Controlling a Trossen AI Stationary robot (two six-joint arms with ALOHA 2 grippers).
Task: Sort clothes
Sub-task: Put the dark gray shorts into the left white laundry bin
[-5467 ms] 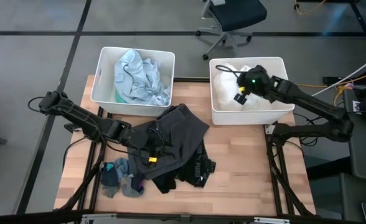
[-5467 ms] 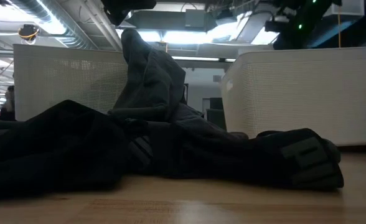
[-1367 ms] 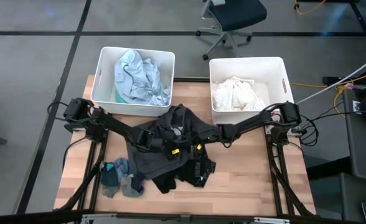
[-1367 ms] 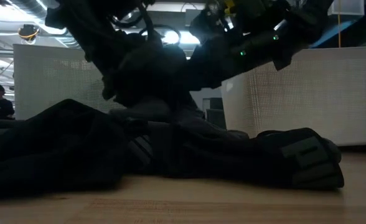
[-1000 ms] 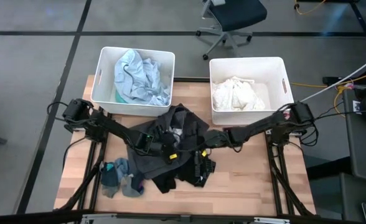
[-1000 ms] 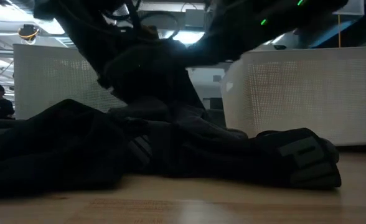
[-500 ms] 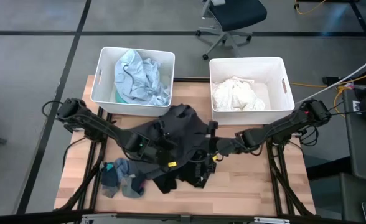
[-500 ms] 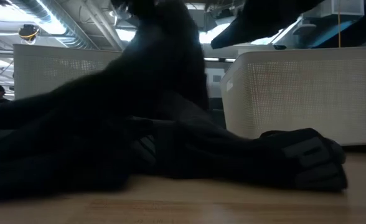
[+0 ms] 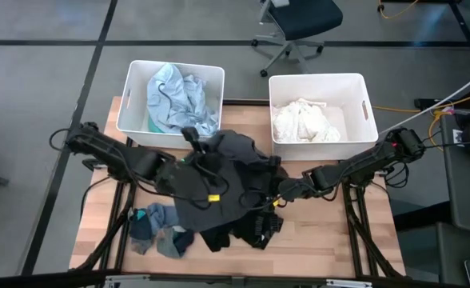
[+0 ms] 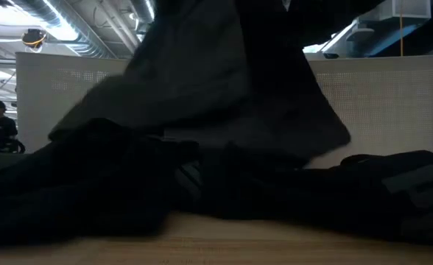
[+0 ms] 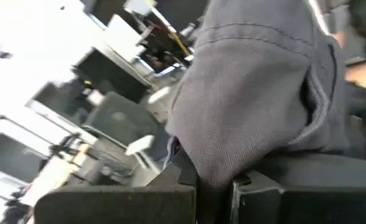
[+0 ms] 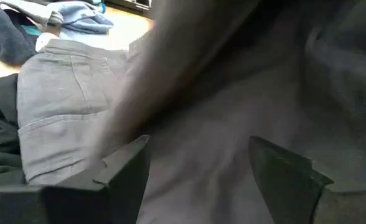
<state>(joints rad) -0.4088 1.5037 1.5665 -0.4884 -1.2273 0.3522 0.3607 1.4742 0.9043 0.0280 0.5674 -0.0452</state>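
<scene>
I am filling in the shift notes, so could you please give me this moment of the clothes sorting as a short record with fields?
left gripper: shut on the dark grey garment, lifting it above the pile
right gripper: open, fingers spread at the garment's right side
pile on table: black clothes under the lifted garment; socks at its left
left bin: pale blue clothes inside
right bin: white clothes inside
table: wooden top
</scene>
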